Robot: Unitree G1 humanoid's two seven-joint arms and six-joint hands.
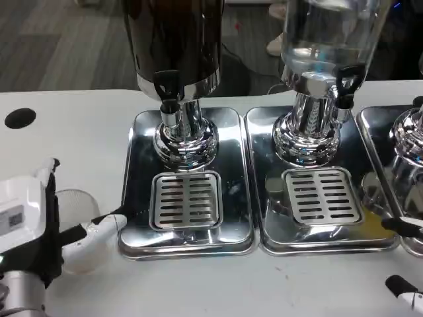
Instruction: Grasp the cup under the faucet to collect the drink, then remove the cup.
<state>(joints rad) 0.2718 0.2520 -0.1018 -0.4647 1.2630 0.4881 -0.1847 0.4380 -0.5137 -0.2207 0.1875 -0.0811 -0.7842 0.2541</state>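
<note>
A clear plastic cup (78,228) stands on the white table just left of the left drip tray (139,191), not under any faucet. My left hand (30,228) is at its left side, and a white finger (99,229) curls round the front of the cup, but the hand does not grip it. The dark drink dispenser (175,39) has its black faucet (168,89) above the slotted grate (186,199), which is bare. At the picture's lower right, two black fingertips (402,286) of my right hand (404,257) show, spread apart with nothing between them.
A clear-tank dispenser (327,33) stands on a second steel tray (264,218) with its own grate (322,195). A third dispenser base (410,142) sits at the right edge. A black round hole (20,118) marks the table at far left.
</note>
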